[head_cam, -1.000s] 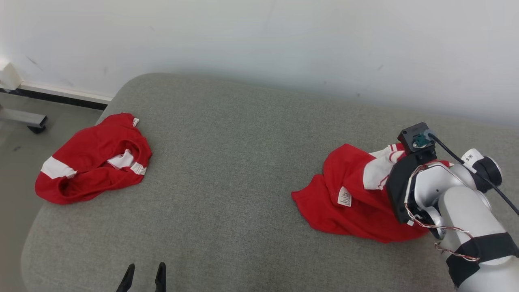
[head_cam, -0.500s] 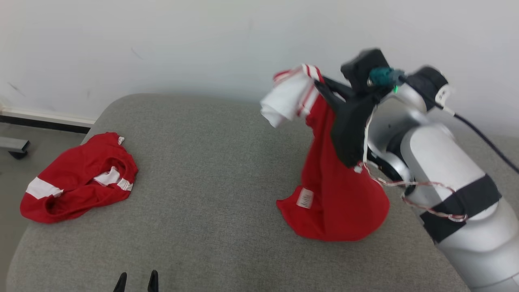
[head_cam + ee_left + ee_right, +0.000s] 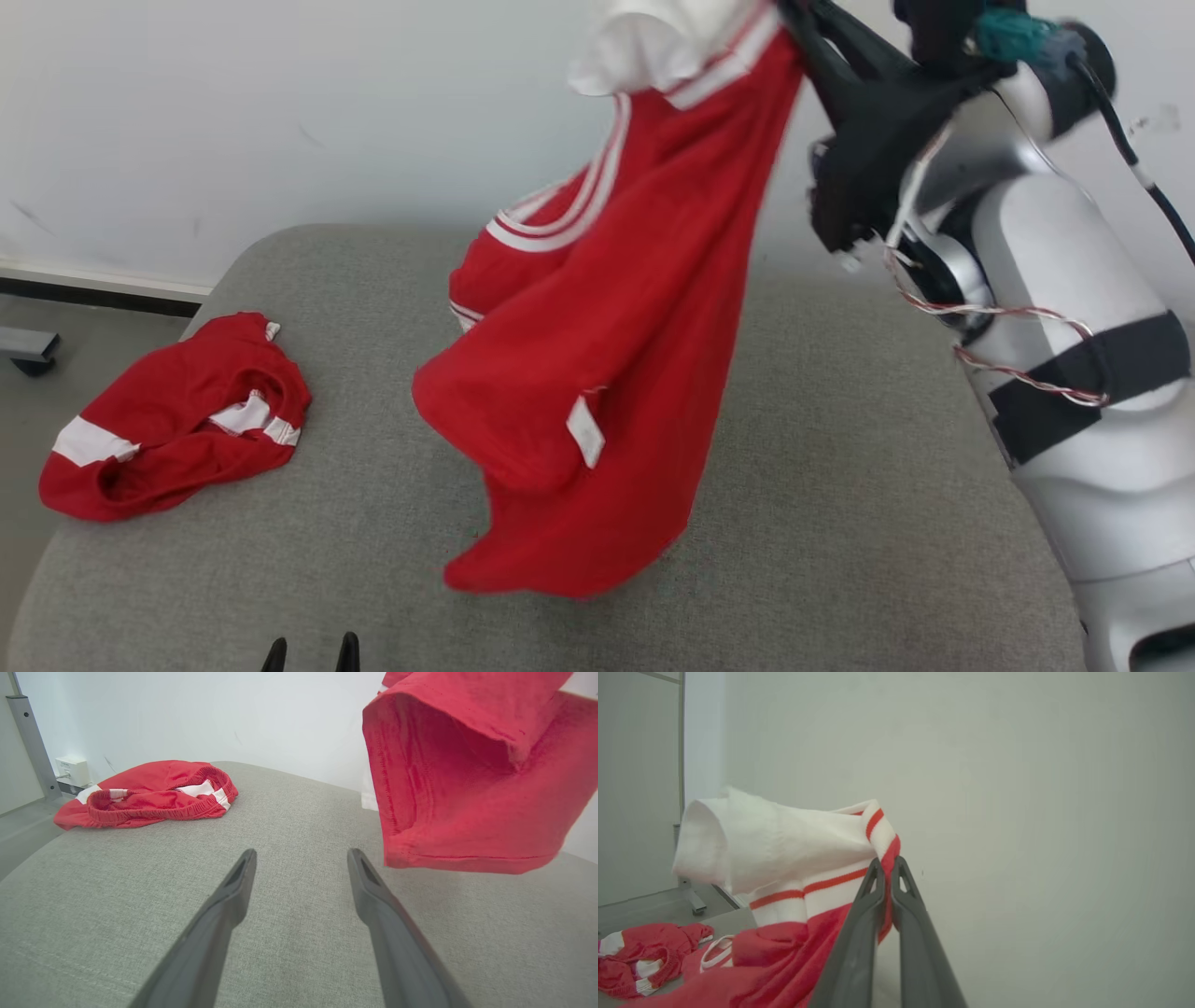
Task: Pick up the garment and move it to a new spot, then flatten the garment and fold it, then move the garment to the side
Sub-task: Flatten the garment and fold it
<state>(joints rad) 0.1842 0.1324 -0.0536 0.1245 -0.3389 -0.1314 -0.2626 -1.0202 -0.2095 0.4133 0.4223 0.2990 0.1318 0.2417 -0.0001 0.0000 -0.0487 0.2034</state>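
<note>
Head view high, downward; cushion [image 3: 840,523] in all three.

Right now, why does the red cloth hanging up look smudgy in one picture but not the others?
Head view: the hanging garment is smeared along its lower edge, likely motion blur. Left wrist view: its hem looks crisp, with the stitches showing. Right wrist view: the right gripper, pinching the striped white trim, is fairly sharp, and the light is soft and even with no glare.

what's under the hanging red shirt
Grey cushion shows below the shirt, whose hem hangs clear of it; the patch behind the cloth in the head view is covered.
</note>
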